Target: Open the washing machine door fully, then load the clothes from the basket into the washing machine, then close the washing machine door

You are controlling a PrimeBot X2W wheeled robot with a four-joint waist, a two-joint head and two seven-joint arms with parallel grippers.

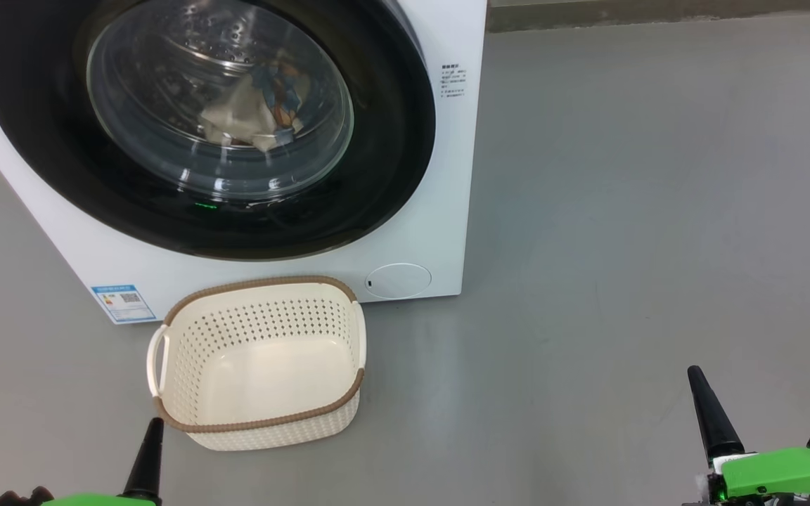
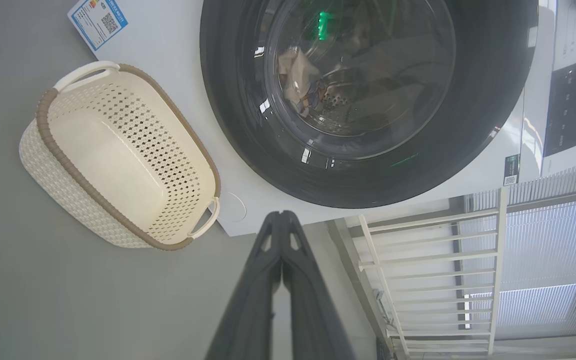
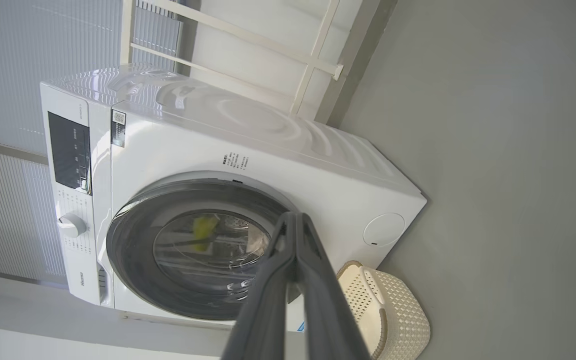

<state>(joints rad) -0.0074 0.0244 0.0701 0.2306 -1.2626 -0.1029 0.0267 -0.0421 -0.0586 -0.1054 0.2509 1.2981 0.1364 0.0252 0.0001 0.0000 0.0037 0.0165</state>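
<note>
At the far left of the grey floor [image 1: 623, 211], showing the washing machine [image 1: 447, 211] standing with the washing machine door [image 1: 391, 140] lying shut against its front. Behind the door's glass, showing the clothes [image 1: 250, 119] lying heaped inside the drum [image 1: 187, 63], cream side mostly facing outward, with some blue and orange print showing at the right. Just in front of the machine, below the door and between the blue label [image 1: 122, 302] and the round service cap [image 1: 398, 281], showing the basket [image 1: 264, 423] sitting upright on the floor, its cream bottom lying bare. At the near left, showing the left gripper [image 1: 154, 425] hovering near the basket's near left corner, fingers pressing together tip to tip and gripping nothing. At the near right, showing the right gripper [image 1: 695, 372] hovering well apart from basket and machine, likewise pinching fully closed on nothing.
</note>
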